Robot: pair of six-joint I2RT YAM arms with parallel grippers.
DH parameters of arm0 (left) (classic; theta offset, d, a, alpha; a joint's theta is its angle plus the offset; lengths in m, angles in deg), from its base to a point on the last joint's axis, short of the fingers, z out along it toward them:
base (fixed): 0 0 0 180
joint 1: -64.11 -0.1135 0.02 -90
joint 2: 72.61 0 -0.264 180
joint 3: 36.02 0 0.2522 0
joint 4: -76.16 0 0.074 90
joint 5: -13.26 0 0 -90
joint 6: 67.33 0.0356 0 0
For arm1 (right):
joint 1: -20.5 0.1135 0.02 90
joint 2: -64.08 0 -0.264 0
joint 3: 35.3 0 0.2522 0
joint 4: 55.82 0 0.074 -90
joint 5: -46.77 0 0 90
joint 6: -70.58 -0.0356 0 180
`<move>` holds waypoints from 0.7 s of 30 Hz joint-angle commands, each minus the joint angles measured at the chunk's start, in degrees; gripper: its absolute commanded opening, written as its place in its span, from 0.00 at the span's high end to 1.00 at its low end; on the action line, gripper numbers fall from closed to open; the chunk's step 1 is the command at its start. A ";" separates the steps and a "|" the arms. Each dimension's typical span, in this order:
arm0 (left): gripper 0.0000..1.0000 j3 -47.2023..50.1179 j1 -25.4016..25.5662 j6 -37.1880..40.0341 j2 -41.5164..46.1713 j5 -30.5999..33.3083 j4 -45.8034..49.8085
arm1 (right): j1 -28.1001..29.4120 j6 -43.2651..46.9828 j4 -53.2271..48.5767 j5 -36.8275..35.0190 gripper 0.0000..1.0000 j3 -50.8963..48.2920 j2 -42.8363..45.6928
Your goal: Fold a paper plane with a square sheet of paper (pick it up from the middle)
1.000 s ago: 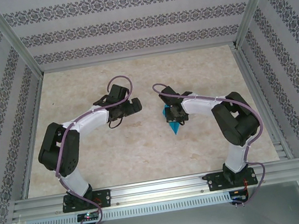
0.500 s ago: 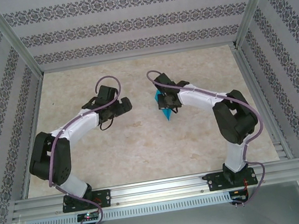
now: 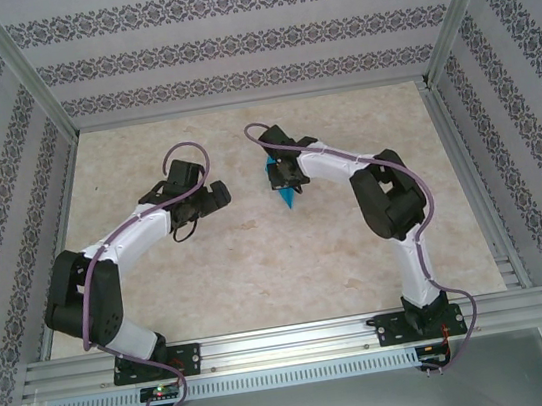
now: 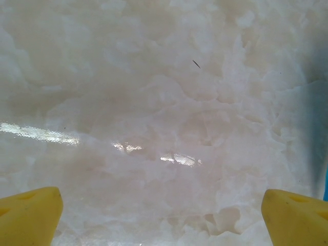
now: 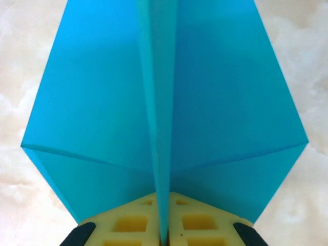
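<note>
**Right gripper (image 5: 163, 207) and teal-blue folded paper plane (image 5: 220, 97).** You see the gripper closed narrow on the plane's raised central ridge, with one yellow finger (image 5: 128, 223) pressed against each side of the fold. The two wings spread left and right beyond the fingers. From above, the plane sits at the far middle of the pale marbled worktop (image 3: 261, 275), its tip pointing toward the near edge. The left gripper (image 3: 218, 198) is to its left, apart from the paper, with its jaws wide and nothing between them.
</note>
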State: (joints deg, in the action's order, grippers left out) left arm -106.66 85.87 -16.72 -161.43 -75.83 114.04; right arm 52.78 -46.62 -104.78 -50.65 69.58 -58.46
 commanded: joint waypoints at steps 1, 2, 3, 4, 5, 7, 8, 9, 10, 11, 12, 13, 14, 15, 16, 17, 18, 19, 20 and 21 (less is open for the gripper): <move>0.00 0.76 -0.78 0.94 1.36 -0.11 0.69 | 0.60 0.66 -0.92 0.65 0.88 2.26 -2.32; 0.00 0.84 -0.82 0.91 1.45 -0.25 0.51 | 0.55 0.67 -1.18 0.84 0.87 2.69 -3.05; 0.00 0.95 -0.78 0.90 1.56 -0.30 0.49 | 0.46 0.70 -1.33 0.89 0.87 3.03 -3.51; 0.00 0.90 -0.81 0.95 1.61 -0.29 0.49 | 0.37 0.72 -1.52 0.94 0.87 3.34 -4.12; 0.00 0.96 -0.79 0.83 1.64 -0.29 0.49 | 0.39 0.70 -1.69 0.92 0.87 3.68 -4.57; 0.00 0.97 -0.80 0.88 1.66 -0.29 0.57 | 0.37 0.57 -1.98 1.17 0.86 4.06 -5.37; 0.00 0.90 -0.87 0.86 1.68 -0.29 0.58 | 0.42 0.50 -2.04 1.31 0.86 4.16 -5.67; 0.00 0.92 -0.92 0.86 1.67 -0.29 0.62 | 0.32 0.39 -2.06 1.36 0.86 4.18 -5.92; 0.00 0.90 -0.90 0.84 1.64 -0.29 0.67 | 0.41 0.20 -2.15 1.45 0.85 4.27 -6.23; 0.00 0.83 -0.90 0.80 1.65 -0.29 0.74 | 0.42 0.06 -2.44 1.48 0.85 4.49 -6.38; 0.00 0.83 -0.86 0.77 1.68 -0.29 0.83 | 0.40 -0.04 -2.74 1.42 0.85 4.55 -6.40; 0.00 0.75 -0.95 0.81 1.81 -0.29 0.92 | 0.38 -0.08 -3.02 1.32 0.85 4.77 -6.19; 0.00 0.63 -0.94 0.89 1.81 -0.30 1.06 | 0.37 -0.34 -3.32 1.27 0.83 5.05 -5.60; 0.00 0.47 -0.96 0.96 1.90 -0.17 1.25 | 0.44 -0.43 -3.63 1.27 0.82 5.21 -4.76; 0.00 0.22 -1.04 1.03 2.08 0.00 1.56 | 0.57 -0.60 -4.03 1.29 0.79 5.65 -3.54; 0.00 -0.19 -1.07 1.11 2.20 0.26 1.92 | 0.65 -0.65 -4.41 1.18 0.77 5.90 -2.31; 0.00 -0.54 -1.11 1.25 2.42 0.61 2.35 | 0.70 -0.79 -4.73 1.10 0.74 6.35 -0.84; 0.00 -1.01 -1.29 1.55 2.58 1.12 2.81 | 0.77 -1.00 -4.99 1.24 0.71 6.75 0.78; 0.00 -1.55 -1.37 1.76 2.84 1.56 3.19 | 0.78 -1.20 -5.18 1.48 0.67 6.96 2.22; 0.00 -2.12 -1.54 2.01 3.12 2.08 3.76 | 0.80 -1.49 -5.36 1.62 0.62 7.30 3.81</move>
State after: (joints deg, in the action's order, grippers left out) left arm -106.42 85.58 -16.35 -160.38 -75.74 115.49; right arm 52.78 -47.12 -108.67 -49.32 73.99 -61.43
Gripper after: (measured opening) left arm 0.999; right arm 0.359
